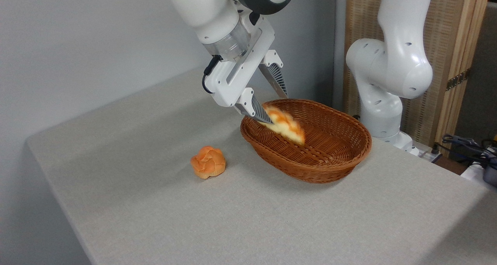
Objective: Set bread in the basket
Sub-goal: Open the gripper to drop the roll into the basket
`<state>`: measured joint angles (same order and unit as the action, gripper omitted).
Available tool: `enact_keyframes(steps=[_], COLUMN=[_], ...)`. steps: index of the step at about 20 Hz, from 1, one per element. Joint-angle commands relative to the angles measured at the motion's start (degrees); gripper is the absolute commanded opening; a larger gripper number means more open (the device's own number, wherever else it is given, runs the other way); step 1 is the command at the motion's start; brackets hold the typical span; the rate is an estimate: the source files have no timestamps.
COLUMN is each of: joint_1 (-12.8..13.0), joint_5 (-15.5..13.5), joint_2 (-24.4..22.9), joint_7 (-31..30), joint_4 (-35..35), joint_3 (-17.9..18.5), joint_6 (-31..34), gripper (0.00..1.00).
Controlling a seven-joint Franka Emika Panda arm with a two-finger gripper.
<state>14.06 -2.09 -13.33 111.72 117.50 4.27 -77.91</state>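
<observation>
one bread (286, 126), seemingly below open gripper (276, 108).

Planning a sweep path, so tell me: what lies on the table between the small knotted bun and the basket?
Nothing: the camera view shows bare table between the bun and basket.

A plain grey wall (77, 43) backs the beige tabletop (194, 218), with a wood-framed woven screen (454, 43) and cables (466, 144) at the right.
</observation>
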Motion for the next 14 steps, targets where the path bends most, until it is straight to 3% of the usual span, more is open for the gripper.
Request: enact_keyframes(steps=[1,7,9,12,14], joint_1=[0.9,0.9,0.4,-0.2,-0.2], joint_5=[0.4,1.0,1.0,1.1,3.2], joint_2=[0.1,-0.3,-0.4,-0.2,0.1], joint_7=[1.0,0.0,-1.7,-8.7,-16.8], joint_4=[-0.3,-0.9,-2.1,-3.9,-4.5], joint_3=[0.4,0.5,0.8,1.3,1.4], joint_6=[1.3,0.2,-3.2,-8.4,-13.1], gripper=[1.0,1.0,1.0,1.0,1.0])
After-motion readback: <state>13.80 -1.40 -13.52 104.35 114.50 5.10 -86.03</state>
